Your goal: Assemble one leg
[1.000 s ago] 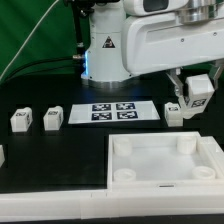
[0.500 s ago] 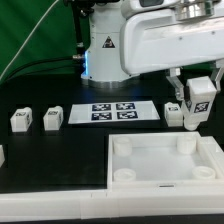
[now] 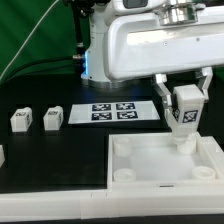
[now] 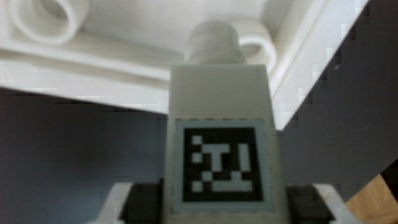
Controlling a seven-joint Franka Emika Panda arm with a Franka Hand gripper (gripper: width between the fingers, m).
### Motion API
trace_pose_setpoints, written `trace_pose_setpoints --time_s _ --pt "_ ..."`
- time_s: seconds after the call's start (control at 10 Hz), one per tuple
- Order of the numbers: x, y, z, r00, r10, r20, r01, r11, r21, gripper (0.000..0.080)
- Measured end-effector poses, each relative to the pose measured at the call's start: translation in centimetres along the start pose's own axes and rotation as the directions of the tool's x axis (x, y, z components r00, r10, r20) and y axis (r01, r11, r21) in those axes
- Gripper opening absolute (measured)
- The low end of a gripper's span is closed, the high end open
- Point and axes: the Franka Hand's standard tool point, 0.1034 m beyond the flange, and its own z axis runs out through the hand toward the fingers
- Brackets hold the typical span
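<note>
My gripper (image 3: 185, 100) is shut on a white leg (image 3: 184, 118) with a black-and-white tag on its face. I hold it upright just above the far right corner of the large white tray (image 3: 165, 175). In the wrist view the leg (image 4: 222, 130) fills the middle, clamped between the dark pads (image 4: 134, 205), and its far end points at a round corner socket (image 4: 240, 45) of the tray (image 4: 125, 80). Two more legs (image 3: 21, 120) (image 3: 52, 118) lie on the black table at the exterior view's left.
The marker board (image 3: 114, 112) lies flat behind the tray. Another white part (image 3: 2, 155) shows at the exterior view's left edge. The robot's white base (image 3: 105, 50) stands at the back. A second socket (image 4: 45, 20) shows in the wrist view.
My gripper has carried the leg left and toward the tray's far right corner.
</note>
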Motion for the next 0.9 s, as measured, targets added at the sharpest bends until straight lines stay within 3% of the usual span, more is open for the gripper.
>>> trace_pose_setpoints --time_s 0.2,0.4,0.5,0.9 --pt "0.0 -0.2 0.6 1.0 -0.008 -0.011 0.008 1.0 0.0 0.0294" --pt "-0.3 0.5 0.9 0.986 -0.019 -0.165 0.013 0.999 -0.039 0.0294" --pt "-1.1 0.3 1.5 0.993 -0.016 -0.116 0.013 1.0 -0.023 0.0294" --pt "-1.1 0.2 1.5 0.992 -0.016 -0.123 0.013 1.0 -0.025 0.0294"
